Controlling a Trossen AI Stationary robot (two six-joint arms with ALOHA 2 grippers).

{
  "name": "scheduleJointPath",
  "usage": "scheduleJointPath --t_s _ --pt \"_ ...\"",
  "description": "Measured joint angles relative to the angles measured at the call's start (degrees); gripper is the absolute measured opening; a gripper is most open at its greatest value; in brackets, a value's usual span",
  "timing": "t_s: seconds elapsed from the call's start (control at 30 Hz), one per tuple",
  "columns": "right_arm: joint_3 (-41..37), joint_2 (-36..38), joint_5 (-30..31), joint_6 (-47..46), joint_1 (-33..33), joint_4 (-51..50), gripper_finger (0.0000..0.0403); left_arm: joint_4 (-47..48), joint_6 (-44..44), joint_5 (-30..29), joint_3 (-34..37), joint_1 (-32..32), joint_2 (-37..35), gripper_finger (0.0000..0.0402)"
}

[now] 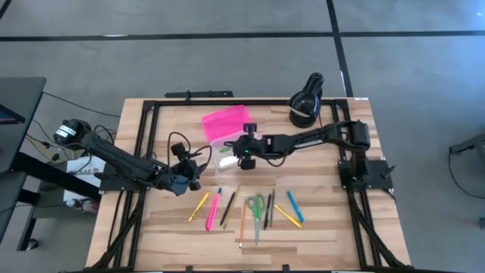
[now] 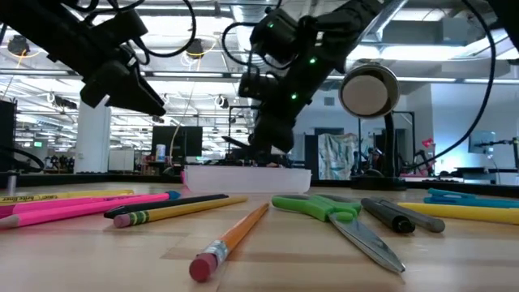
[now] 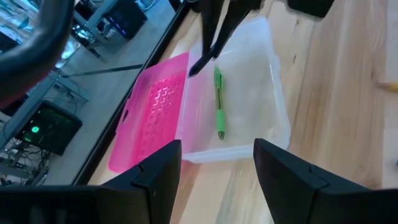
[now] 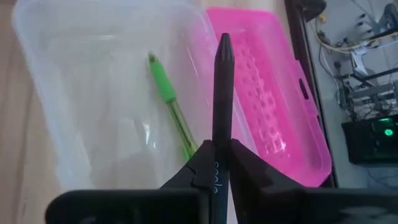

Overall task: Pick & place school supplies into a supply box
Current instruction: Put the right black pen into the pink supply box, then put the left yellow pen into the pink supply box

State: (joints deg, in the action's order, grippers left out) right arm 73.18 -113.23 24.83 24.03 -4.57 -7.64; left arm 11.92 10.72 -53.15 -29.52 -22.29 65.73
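The supply box lies open at the table's far middle, its hot pink lid [image 1: 226, 121] beside its clear base [image 1: 224, 154]. A green pen [image 3: 218, 102] lies in the base. My right gripper [image 4: 219, 168] hangs over the base, shut on a black pen [image 4: 222, 93]. My left gripper [image 3: 217, 174] stands open and empty to the box's near left, pointing at it. The other school supplies lie in a row near the front: pencils [image 1: 198, 206], a pink marker [image 1: 213, 209], green-handled scissors [image 1: 256, 206] and pens [image 1: 294, 206]. My right gripper pinches the black pen's rear part [image 4: 217, 163] between its two fingers. The pen lies along the fingers and sticks out ahead of them. The fingers slant down from the table's right side. The pen is lifted clear, its tip [image 3: 198, 67] above the box where base meets lid.
A black rounded object with a white band [image 1: 305, 105] stands at the far right corner. Black frame rails [image 1: 144, 129] run along the table's sides. Bare wood shows between the box and the row of supplies.
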Motion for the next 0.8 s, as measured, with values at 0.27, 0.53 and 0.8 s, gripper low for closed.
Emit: scheduleJointPath --t_s 0.27,0.53,0.8 --pt "2.6 -1.3 -1.65 -2.28 -1.22 -2.21 0.0097 3.09 3.39 0.29 0.0 -0.25 -0.02 0.0196" --pt "2.5 2.84 -1.7 -6.02 -0.65 -7.94 0.0182 2.77 6.32 3.02 0.0 -0.23 -0.02 0.0196" --pt "2.5 9.99 -0.74 -9.13 3.92 -19.66 0.0188 -2.56 11.19 21.61 0.0 -0.25 -0.02 0.0196"
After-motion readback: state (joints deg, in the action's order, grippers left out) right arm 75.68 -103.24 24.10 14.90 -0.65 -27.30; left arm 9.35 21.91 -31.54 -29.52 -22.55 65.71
